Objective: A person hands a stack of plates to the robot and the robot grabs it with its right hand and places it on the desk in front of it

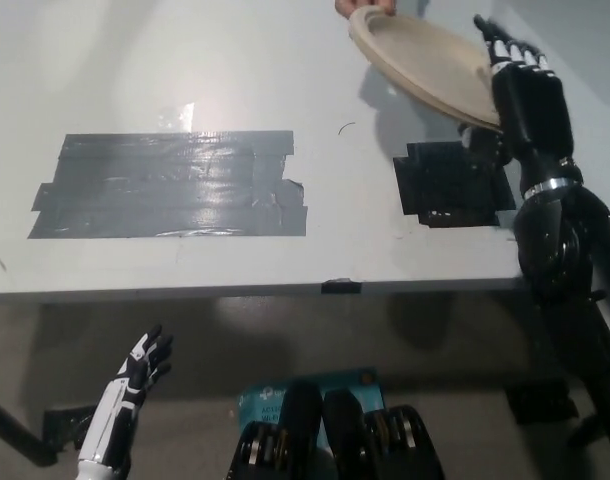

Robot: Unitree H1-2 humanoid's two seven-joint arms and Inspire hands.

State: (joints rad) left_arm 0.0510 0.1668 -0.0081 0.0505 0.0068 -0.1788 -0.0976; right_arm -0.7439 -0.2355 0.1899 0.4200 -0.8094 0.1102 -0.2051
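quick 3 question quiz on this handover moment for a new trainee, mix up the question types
1. True or false: the stack of plates already lies flat on the desk.
2. Which hand is at the plates' near edge? A) right hand B) left hand
3. Fill in: a person's hand holds the plates' far edge at the picture's ____.

Key: 1 false, they are held above it, tilted. 2 A; the left hand rests low, below the desk edge. 3 top.
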